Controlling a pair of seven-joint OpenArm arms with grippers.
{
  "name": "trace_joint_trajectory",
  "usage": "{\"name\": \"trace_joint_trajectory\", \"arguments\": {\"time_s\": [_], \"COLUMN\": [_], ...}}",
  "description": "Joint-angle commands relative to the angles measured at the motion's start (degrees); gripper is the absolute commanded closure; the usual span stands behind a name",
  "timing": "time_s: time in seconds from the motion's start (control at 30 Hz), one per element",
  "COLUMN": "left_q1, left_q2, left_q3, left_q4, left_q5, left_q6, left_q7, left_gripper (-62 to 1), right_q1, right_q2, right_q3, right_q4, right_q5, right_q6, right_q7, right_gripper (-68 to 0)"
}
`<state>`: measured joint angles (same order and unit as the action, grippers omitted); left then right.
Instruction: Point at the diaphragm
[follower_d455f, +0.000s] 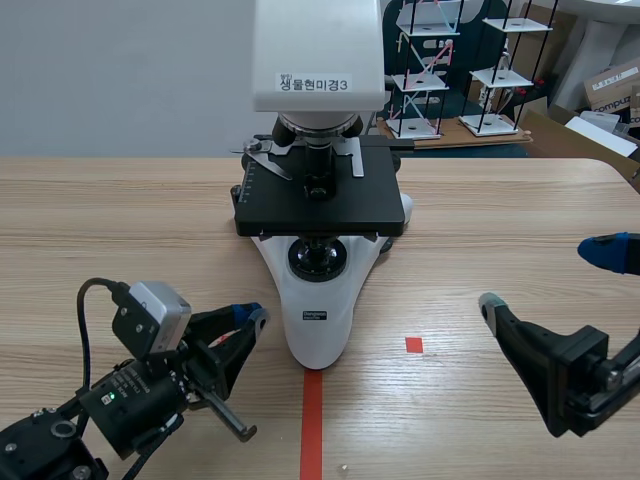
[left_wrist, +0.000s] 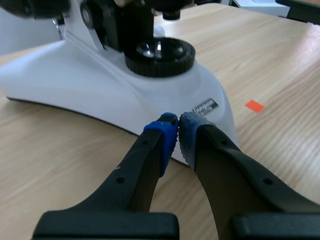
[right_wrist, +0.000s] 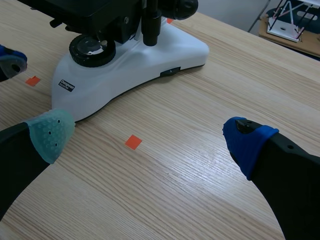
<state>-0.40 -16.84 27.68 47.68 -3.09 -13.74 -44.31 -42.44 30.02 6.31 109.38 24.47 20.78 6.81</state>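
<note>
Blue pads (left_wrist: 162, 140) meet, making the left end effector (left_wrist: 178, 131) a single pointer, low over the counter (left_wrist: 60, 165) just before the white foot of the microscope (left_wrist: 100, 85). The diaphragm (left_wrist: 171, 13) sits ahead and higher, under the stage (follower_d455f: 320, 205); the right end effector (right_wrist: 149, 137) hangs well aside, fingers spread wide, likely keeping clear.

The microscope (follower_d455f: 318, 60) is cut off by the scene view's top edge, the diaphragm (follower_d455f: 320, 242) is plainly visible beneath the stage (follower_d455f: 372, 206), and the base label (follower_d455f: 315, 314) cannot be read.
</note>
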Motion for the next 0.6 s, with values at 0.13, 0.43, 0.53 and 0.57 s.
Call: {"name": "trace_joint_trajectory", "arguments": {"time_s": [0.13, 0.43, 0.53, 0.57], "left_q1": [-0.8, -2.3, -2.6, -2.7], "left_q2": [1.1, 3.7, 4.6, 4.8], "left_q3": [-0.6, -0.6, -0.6, -0.6], "left_q4": [0.7, -3.7, -5.8, -6.3], "left_q5": [-2.4, -3.8, -3.7, -3.7], "left_q6": [-0.3, -0.3, -0.3, -0.3], "left_q7": [-6.1, -11.5, -14.1, -15.1], "left_gripper": [-5.5, -5.5, -5.6, -5.6], "right_q1": [0.5, 0.5, 0.5, 0.5], "right_q2": [0.6, 0.6, 0.6, 0.6], "right_q3": [0.5, 0.5, 0.5, 0.5], "right_q4": [0.8, 0.8, 0.8, 0.8], "right_q5": [0.3, 0.3, 0.3, 0.3], "right_q6": [0.0, 0.0, 0.0, 0.0], "right_q7": [0.8, 0.8, 0.8, 0.9], "right_gripper": [-67.1, -67.1, -67.1, -67.1]}}
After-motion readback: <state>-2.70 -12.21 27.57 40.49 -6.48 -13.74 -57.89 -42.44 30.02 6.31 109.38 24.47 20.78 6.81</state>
